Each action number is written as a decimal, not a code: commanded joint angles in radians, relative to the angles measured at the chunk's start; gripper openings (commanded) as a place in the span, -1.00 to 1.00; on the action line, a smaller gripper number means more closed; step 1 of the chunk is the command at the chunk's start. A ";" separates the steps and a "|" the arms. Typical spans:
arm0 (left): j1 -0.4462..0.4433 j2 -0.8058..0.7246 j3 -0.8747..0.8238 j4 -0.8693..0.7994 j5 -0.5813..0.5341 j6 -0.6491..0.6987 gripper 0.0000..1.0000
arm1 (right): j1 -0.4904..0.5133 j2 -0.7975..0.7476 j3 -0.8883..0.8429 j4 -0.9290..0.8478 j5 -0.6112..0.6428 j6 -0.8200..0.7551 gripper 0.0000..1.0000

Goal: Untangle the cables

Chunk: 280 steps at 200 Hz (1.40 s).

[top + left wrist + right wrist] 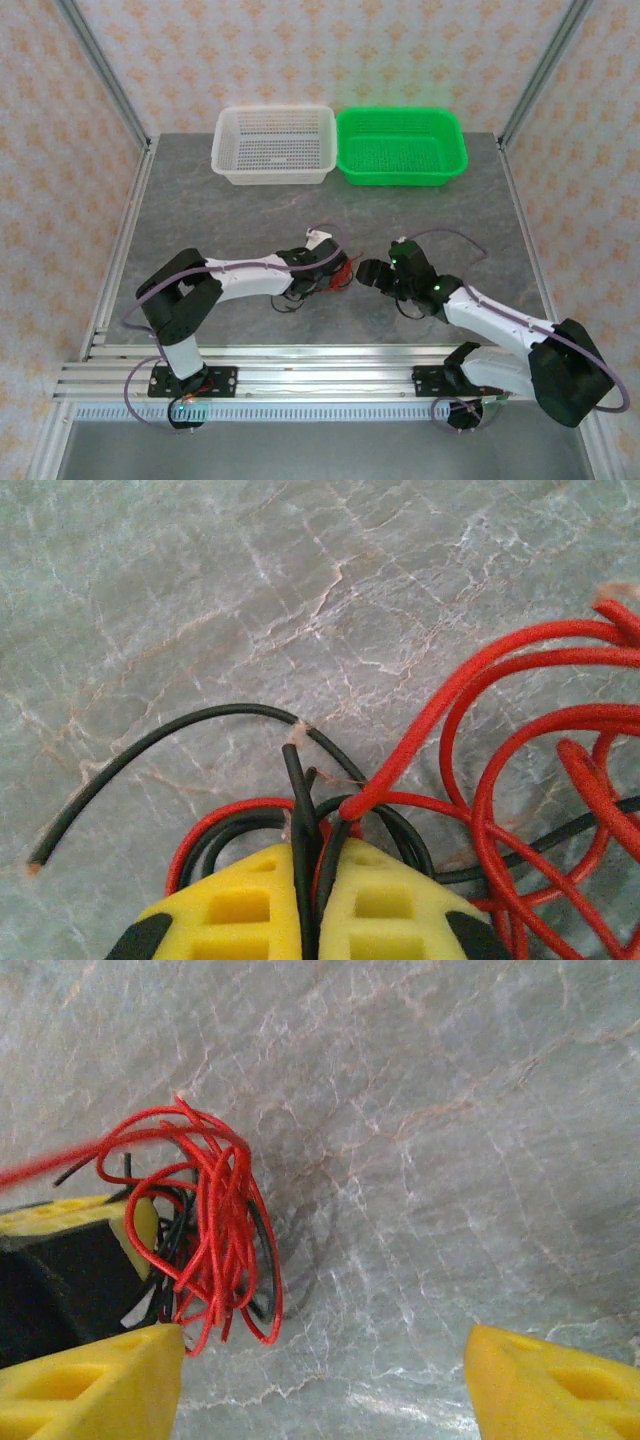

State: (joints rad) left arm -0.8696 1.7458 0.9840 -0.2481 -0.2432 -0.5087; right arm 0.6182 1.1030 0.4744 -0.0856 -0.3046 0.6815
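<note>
While the left tool [305, 920] pinches a black strand of the cables [298, 800], jaws pressed together, the right tool [325, 1360] stands spread just beside the red-and-black tangle on the bench [250, 215]. Farther back stand the white basket [275, 145] and the green basket [402, 145], side by side.

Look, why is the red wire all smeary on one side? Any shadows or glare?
Right wrist view: the red cables smear into a blurry streak at the left edge, and the bundle casts a shadow on the table. Left wrist view: the cables by the left gripper look sharp. Top view: the green basket glows at its far rim.
</note>
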 commanded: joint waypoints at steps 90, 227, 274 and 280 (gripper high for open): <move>-0.041 -0.367 -0.255 0.384 0.004 -0.245 -1.00 | 0.053 0.063 -0.063 0.233 -0.082 0.216 0.69; -0.042 -0.486 -0.461 0.622 -0.089 -0.493 -1.00 | 0.080 0.071 -0.178 0.559 -0.022 0.517 0.76; -0.042 -0.483 -0.490 0.674 -0.054 -0.529 -1.00 | 0.103 0.162 -0.129 0.607 -0.023 0.475 0.65; -0.043 -0.482 -0.498 0.685 -0.053 -0.535 -1.00 | 0.107 0.177 -0.123 0.612 -0.024 0.475 0.65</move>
State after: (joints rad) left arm -0.9100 1.2850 0.5140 0.3496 -0.2958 -0.9966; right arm 0.7078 1.2415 0.3141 0.4580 -0.3553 1.1599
